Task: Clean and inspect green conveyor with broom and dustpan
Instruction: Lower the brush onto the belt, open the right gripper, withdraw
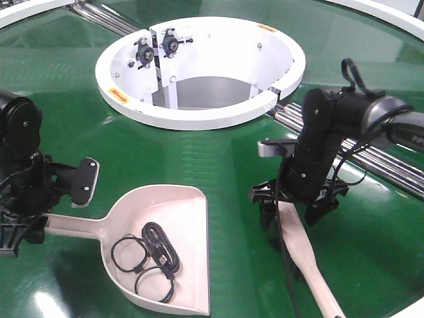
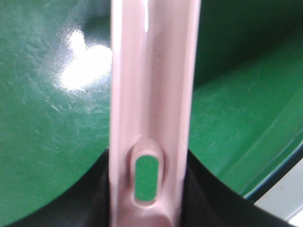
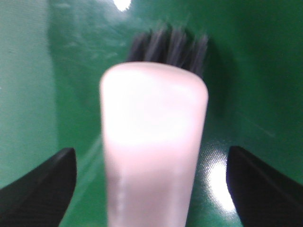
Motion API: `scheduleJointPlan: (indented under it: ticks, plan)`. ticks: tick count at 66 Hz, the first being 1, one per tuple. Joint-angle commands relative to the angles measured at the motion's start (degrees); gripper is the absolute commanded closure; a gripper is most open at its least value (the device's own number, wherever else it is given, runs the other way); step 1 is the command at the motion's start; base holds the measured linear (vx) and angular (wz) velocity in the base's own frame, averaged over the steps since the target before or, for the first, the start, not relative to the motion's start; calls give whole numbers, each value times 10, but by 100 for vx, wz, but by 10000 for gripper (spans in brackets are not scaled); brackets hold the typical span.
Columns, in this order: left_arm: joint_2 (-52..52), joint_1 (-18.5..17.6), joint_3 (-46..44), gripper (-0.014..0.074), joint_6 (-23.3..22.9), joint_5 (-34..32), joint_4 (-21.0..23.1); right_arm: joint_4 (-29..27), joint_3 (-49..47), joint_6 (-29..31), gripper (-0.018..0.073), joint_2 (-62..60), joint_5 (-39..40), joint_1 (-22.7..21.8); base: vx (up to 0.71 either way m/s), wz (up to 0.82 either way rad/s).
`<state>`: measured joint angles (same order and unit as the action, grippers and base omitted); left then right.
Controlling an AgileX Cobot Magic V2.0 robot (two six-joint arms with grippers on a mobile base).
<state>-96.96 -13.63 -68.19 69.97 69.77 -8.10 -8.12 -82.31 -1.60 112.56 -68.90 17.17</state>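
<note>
- The green conveyor belt (image 1: 218,165) fills nearly all we see, glossy, with bright glare spots on it.
- A white ring (image 1: 199,119) sits at the far middle, and the belt curves around it.
- Steel rollers (image 1: 377,162) run out from the ring's right side, passing behind the right arm.
- The dustpan (image 1: 189,265) lies flat on the belt at near left. Its wide front edge faces right and its long handle points left.
- The broom (image 1: 311,265) lies on the belt at near right, just beside the dustpan but apart from it. Its dark bristles are down on the belt.
- The right tool (image 1: 291,215) hangs over the broom's far end. Its fingers stand spread apart on either side of the pale back, and in the wrist view we see green belt between each finger and the broom.
- The left tool (image 2: 150,158) is clamped on the dustpan's handle near its slotted end. In the wrist view we see a black finger pressed against each side.
- A coiled black cable (image 1: 159,248) rests inside the dustpan.
</note>
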Motion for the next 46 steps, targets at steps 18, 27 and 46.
scheduleJointPlan:
  ticks: [18, 27, 46]
  plan:
    - [25, -5, -16, 619, -3, 16, 12, 2, 75, 16, -48, -194, 234, -1, 0, 0]
    - [25, -5, -16, 619, -3, 16, 12, 10, 164, 31, -22, -291, 371, -1, 0, 0]
    - [25, -5, -16, 619, -3, 16, 12, 9, 338, 66, 155, -487, 552, -1, 0, 0]
